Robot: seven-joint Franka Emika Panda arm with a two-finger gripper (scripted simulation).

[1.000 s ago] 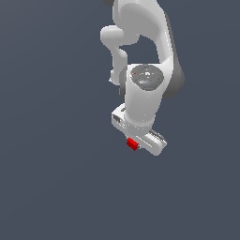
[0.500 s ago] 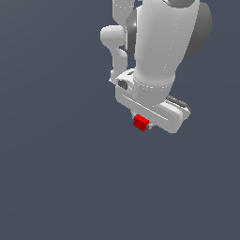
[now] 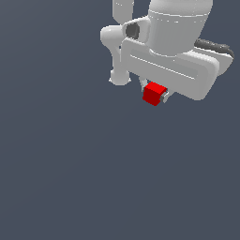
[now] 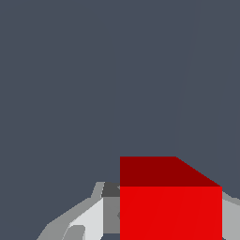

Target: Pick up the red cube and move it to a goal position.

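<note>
claw clamped on red cube | white arm looms above | plain dark grey surface all round

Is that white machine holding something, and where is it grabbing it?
Yes: the gripper holds the red cube, pinched by two opposite side faces between its fingers.

red cube: you see bright plain red, with one face a darker red in the wrist view.
arm: you see glossy white, with dark grey at a joint and along one edge.
gripper: your fingers show pale grey and white.
background: you get flat slate grey, no pattern.
</note>
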